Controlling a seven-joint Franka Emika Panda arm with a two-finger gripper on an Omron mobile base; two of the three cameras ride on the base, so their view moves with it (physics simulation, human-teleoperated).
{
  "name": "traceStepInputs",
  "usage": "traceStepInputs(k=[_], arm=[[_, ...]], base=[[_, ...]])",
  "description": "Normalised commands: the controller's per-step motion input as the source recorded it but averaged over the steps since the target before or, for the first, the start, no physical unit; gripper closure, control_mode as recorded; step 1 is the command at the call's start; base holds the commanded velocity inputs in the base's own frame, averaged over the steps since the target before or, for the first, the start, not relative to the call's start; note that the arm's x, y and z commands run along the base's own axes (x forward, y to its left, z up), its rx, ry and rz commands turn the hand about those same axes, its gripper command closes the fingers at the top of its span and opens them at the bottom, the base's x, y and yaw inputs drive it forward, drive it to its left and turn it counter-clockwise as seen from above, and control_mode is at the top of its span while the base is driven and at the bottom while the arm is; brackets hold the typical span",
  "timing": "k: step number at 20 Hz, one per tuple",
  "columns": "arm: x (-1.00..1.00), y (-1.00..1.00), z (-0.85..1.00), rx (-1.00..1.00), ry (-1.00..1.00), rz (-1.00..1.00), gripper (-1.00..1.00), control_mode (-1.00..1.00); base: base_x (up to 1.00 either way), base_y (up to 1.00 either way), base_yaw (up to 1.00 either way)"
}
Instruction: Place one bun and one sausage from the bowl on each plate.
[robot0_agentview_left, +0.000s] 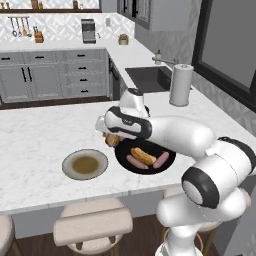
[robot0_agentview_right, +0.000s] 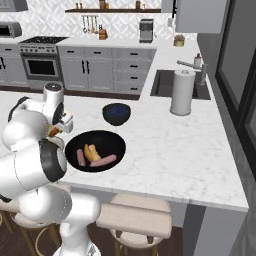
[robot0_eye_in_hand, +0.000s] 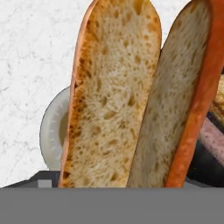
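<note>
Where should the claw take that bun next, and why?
Probably sideways to the grey-rimmed plate, then down. The claw holds a bun above the black bowl's edge, the plate beside it looks bare, and a bun and two sausages remain in the bowl.

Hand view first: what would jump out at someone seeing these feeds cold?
A split bun looms across the hand view, held in the jaws, crumb side facing the camera. In the left base view the arm carries it just above the counter between the black bowl, which holds another bun and two sausages, and the olive-centred plate. Beyond the black bowl sits a dark blue bowl.
</note>
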Motion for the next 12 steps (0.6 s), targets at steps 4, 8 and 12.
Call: traceStepInputs(k=[4,8,12], arm=[[-0.25,0.9,-0.67,0.0,0.02,0.06,1.0,-1.0],[-0.1,0.73,-0.7,0.0,0.0,0.01,1.0,-1.0],[0.08,0.58,-0.45,0.0,0.0,0.0,1.0,-1.0]], base=[[0.0,0.0,0.0],[0.0,0.0,0.0],[0.0,0.0,0.0]])
